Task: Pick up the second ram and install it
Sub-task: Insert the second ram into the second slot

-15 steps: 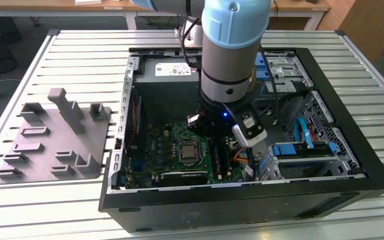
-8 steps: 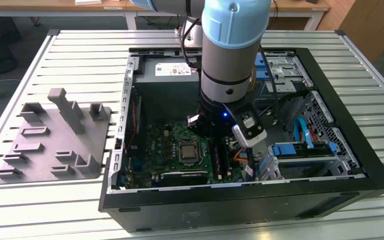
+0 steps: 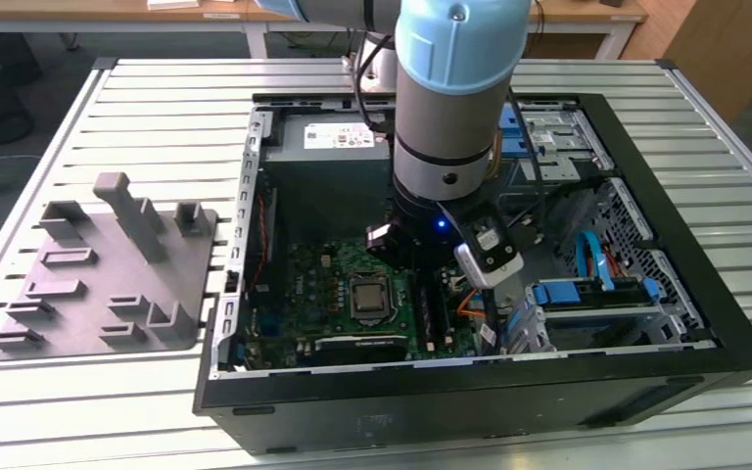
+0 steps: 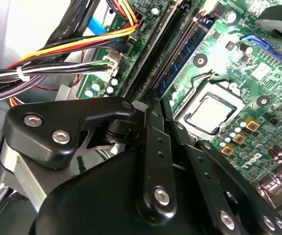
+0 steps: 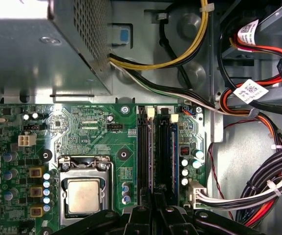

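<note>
Down inside the open computer case (image 3: pixel 728 323), the gripper (image 5: pixel 155 208) hung low over the motherboard (image 5: pixel 101 147), directly above the pair of memory slots (image 5: pixel 143 152) that ran just beside the processor socket (image 5: pixel 84 188). The fingers on the black linkage of the tool were all but closed. The second ram (image 5: pixel 166 152), a blue board standing on edge, sat in the slot farther from the processor socket, with the neighbouring slot close against it; in the second wrist view the same blue strip (image 4: pixel 182 51) ran away from the linkage toward the upper right. How deep it was seated could not be judged. The grey fixture (image 3: pixel 102 274) lay outside the case, well apart from the socket, with no stick visible on it. The risk, as I judged it, was uneven pressure: a stick tilted in its slot could bind, leave one end latch unclipped, or strain the board beneath.
</note>
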Action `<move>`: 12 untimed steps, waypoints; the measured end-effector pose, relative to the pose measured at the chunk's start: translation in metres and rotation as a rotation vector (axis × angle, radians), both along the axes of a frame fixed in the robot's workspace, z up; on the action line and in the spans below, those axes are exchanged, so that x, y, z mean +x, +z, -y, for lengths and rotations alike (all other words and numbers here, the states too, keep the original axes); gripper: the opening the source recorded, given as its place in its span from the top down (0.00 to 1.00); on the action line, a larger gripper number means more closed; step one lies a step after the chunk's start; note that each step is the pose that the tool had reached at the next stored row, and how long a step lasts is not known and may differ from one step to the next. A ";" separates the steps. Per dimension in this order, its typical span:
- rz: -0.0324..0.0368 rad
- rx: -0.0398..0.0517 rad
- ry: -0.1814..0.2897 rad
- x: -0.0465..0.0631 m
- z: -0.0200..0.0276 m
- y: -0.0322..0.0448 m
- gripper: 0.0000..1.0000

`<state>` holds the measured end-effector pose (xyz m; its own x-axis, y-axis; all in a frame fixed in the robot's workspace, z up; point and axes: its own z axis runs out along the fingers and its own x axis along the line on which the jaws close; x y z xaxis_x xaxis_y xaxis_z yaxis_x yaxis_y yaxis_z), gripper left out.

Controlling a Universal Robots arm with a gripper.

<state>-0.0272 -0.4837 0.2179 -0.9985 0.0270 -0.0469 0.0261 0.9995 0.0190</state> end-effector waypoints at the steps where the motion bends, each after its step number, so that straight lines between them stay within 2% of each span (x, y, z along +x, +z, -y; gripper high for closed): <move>1: 0.0001 0.0000 0.003 0.000 0.0000 0.0000 0.86; 6: -0.0003 -0.0004 0.020 0.000 -0.0004 0.0000 0.86; 12: -0.0004 -0.0008 0.019 -0.001 -0.0048 -0.0023 0.86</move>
